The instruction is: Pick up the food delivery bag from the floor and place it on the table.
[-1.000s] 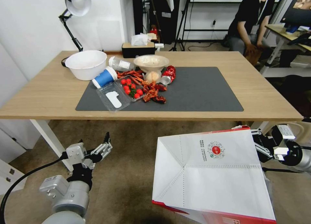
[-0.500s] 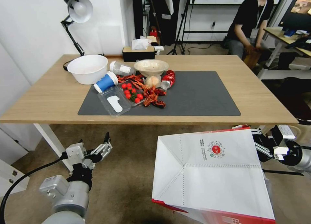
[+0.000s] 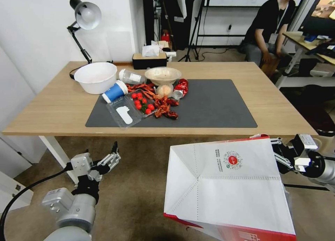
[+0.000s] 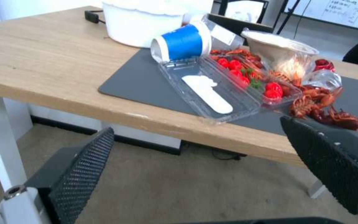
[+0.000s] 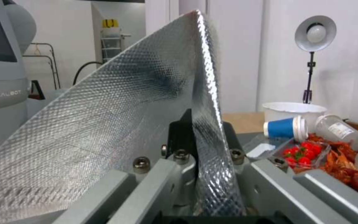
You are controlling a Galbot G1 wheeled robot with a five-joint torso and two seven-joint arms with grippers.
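Light-wood table behind, white red-trimmed food delivery bag pinched by right claw, left claw spread, empty

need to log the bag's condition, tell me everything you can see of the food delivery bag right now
The food delivery bag is a large boxy white paper bag with creased fold lines, red trim along its edges and a small round red logo on the panel facing the head camera. The right wrist view shows its silver, quilted foil lining. It hangs tilted in the air, off the floor and just short of the table, touching neither. The right gripper is clamped on its upper edge; the open left gripper is apart from it.
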